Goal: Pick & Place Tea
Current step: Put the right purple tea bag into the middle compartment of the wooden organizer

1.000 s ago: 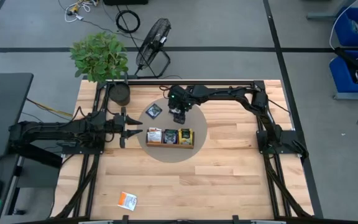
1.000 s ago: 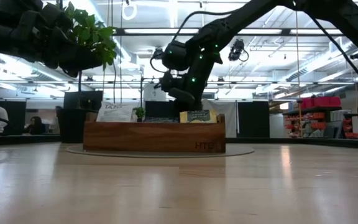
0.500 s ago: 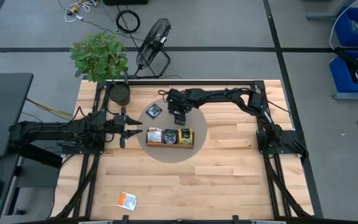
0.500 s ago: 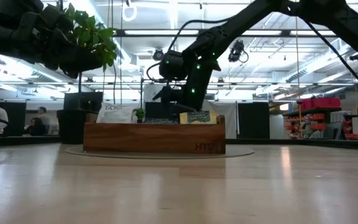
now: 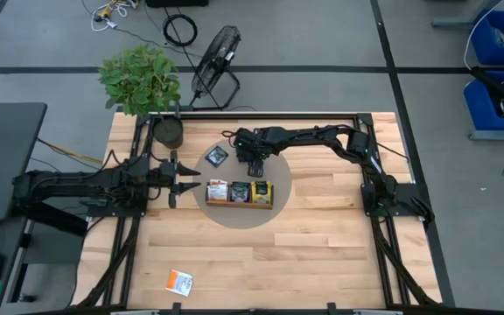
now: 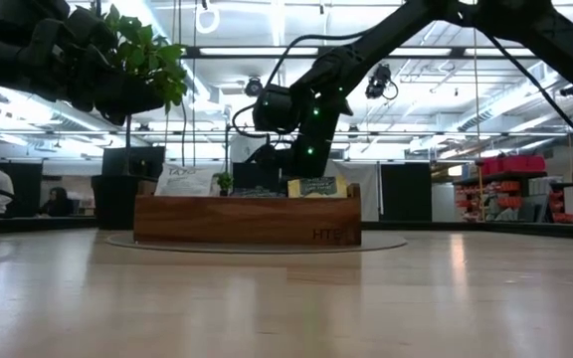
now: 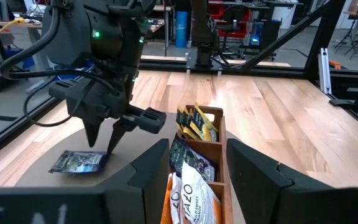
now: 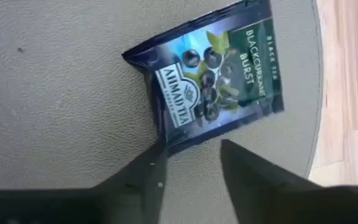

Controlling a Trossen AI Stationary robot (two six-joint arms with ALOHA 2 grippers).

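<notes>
Right hand (image 7: 107,138) above navy sachet (image 7: 79,161)

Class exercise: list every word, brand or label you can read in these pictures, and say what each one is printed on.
"BLACK TEA", "BLACKCURRANT BURST", "AHMAD TEA": on the dark navy square tea sachet lying flat on the grey round mat.
"HT...": letters on the long brown wooden tray, the rest too blurred to read.
Print on the sachets standing in the tray: too blurred to read.

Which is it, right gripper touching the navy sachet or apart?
Cannot tell. The right wrist view shows the right gripper at the navy sachet, one fingertip overlapping its edge, but no plain contact or gap.
</notes>
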